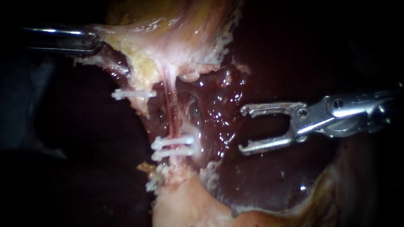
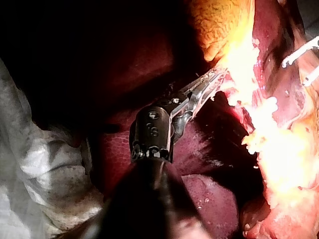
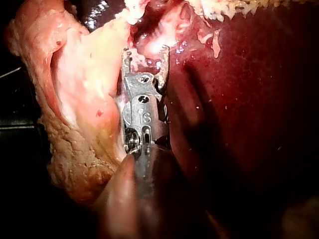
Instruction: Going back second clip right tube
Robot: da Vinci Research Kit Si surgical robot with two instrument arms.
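Note:
My right instrument (image 1: 243, 129) comes in from the right, its jaws open and empty, over dark liver (image 1: 269, 176) and a short way right of the clipped stalk. In the right wrist view the open jaws of my right instrument (image 3: 144, 52) point at pale tissue ahead. A thin reddish tube (image 1: 169, 109) runs down from the gallbladder (image 1: 168, 38). Two white clips (image 1: 174, 147) sit close together across the tube's lower part. Another clip (image 1: 133, 94) lies higher on the left, and one more (image 1: 154, 180) sits lower down. My left instrument (image 1: 96, 42) holds the gallbladder's edge, pulling it up and left.
Wet, dark red liver bed (image 1: 219, 101) lies between the tube and my right jaws. Pale fatty tissue (image 1: 185, 201) sits below the clips. In the left wrist view white gauze (image 2: 45, 169) lies beside the liver, and glaring tissue shows beyond my left instrument (image 2: 219, 77).

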